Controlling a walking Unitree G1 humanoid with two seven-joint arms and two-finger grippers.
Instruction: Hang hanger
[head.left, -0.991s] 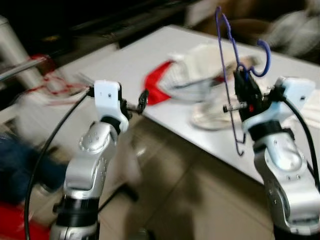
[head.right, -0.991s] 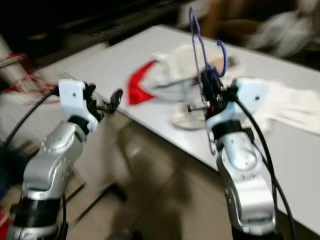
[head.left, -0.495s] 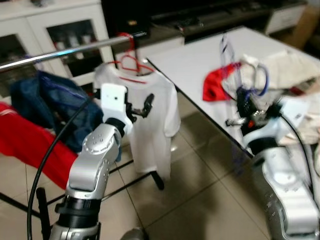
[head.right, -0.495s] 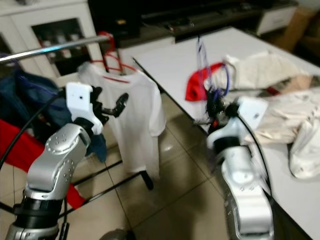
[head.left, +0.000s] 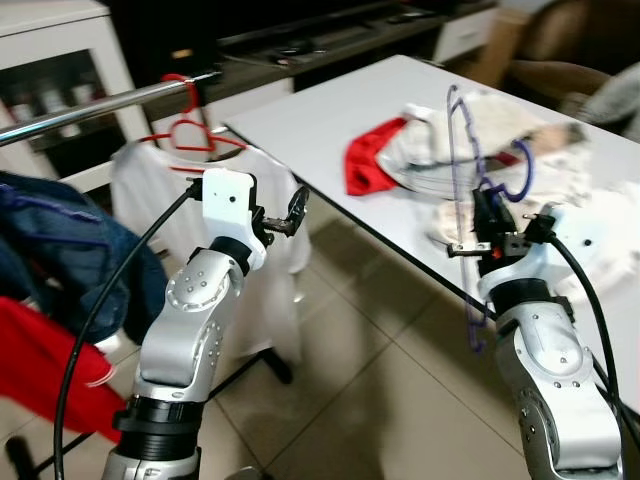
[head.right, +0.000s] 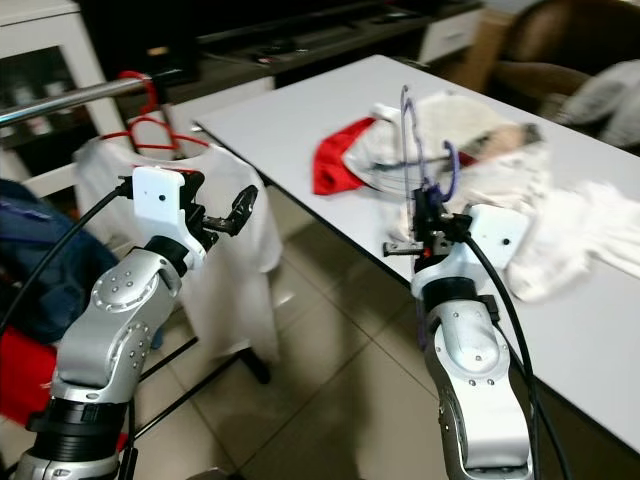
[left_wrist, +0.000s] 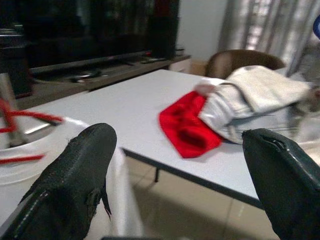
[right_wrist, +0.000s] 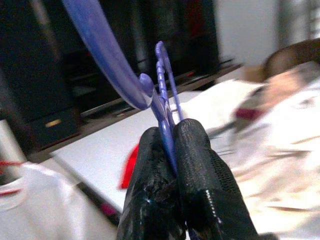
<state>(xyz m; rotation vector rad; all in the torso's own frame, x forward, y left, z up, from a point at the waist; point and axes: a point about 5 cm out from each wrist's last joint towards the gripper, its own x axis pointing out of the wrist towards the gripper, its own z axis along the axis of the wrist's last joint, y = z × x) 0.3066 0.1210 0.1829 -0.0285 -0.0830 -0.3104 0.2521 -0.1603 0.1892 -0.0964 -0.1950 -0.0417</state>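
While my right gripper (head.left: 483, 222) clamps the purple hanger (head.left: 463, 180) near its neck, jaws closed tight on the thin plastic as the right wrist view shows, the frame stands edge-on in front of me with its hook (head.left: 523, 166) curling off to my right, away from the rail (head.left: 95, 103). That is my first worry: the rail is well apart, off to my left, and if I carry the hanger over without turning the wrist, the hook will meet the bar on its closed side and slide off. The grip is narrow too, so a knock against the tabletop (head.left: 300, 115) edge or the heap of clothes (head.left: 450, 140) lying on it could twist the hanger in my fingers.

My left gripper (head.left: 287, 212) is raised with jaws open and empty, just in front of the white shirt (head.left: 150, 190) hung on a red hanger (head.left: 190, 135). I judge it could snag that shirt, or block the path to the rail, if I swing across carelessly. Crowding the red hanger's hook might also tangle the two.
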